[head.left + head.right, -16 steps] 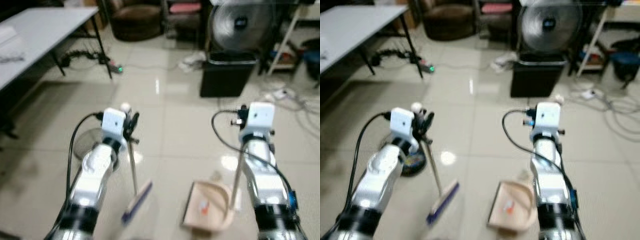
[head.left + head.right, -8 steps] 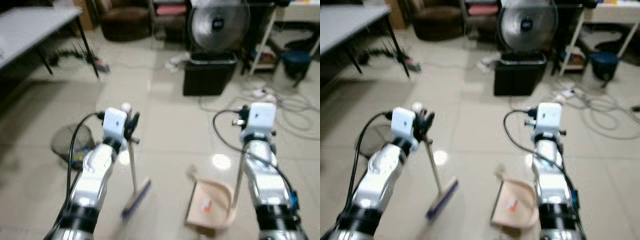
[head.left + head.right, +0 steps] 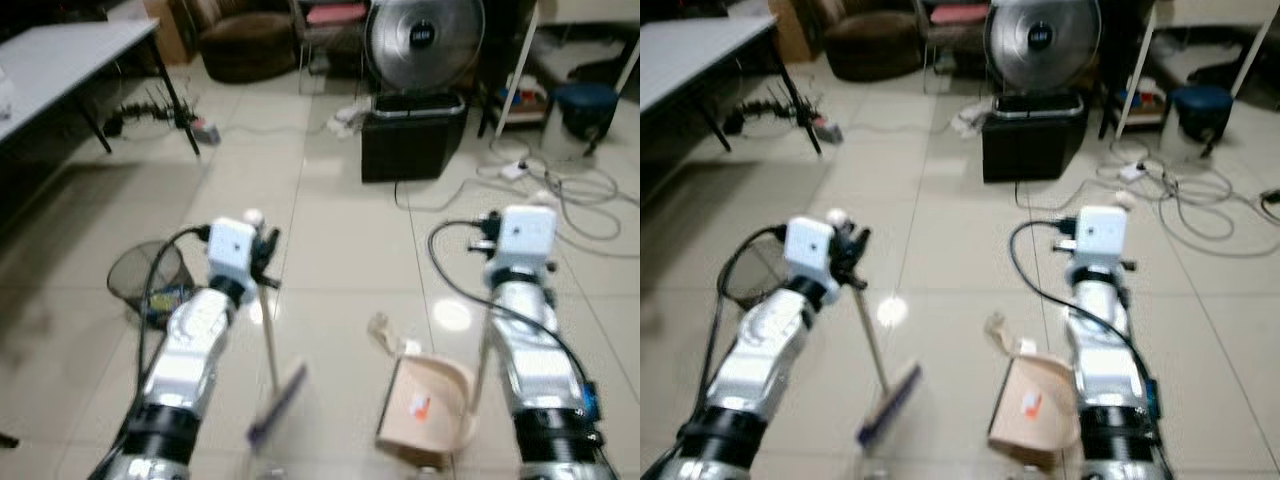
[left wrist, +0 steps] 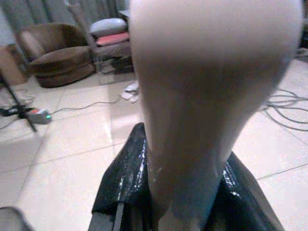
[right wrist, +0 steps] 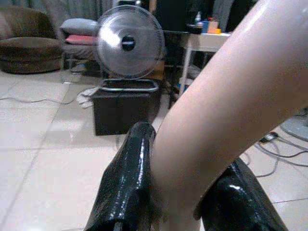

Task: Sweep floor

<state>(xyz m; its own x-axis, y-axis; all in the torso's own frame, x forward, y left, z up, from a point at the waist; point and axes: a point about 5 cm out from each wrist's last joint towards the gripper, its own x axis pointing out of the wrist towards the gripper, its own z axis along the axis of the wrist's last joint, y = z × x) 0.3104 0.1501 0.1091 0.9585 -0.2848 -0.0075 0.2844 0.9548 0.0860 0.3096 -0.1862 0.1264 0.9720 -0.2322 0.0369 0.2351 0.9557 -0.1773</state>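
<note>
Left hand (image 3: 262, 245): clamped on the thin-handled blue-bristled broom (image 3: 276, 400), left of the beige plastic dustpan (image 3: 425, 408).
Right hand (image 5: 185, 202): closed on the dustpan handle.
Advice: bristles are best kept low, swept toward the dustpan.

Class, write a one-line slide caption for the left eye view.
Left gripper holds a broom, right gripper a dustpan, facing a fan on tiled floor.

Two silver, rounded arms end in white boxy wrist blocks. A black cable loops from the left arm (image 3: 190, 350), another from the right arm (image 3: 535, 355), which bears a small blue patch. Glossy black fingers (image 5: 127, 187) tip each arm.
</note>
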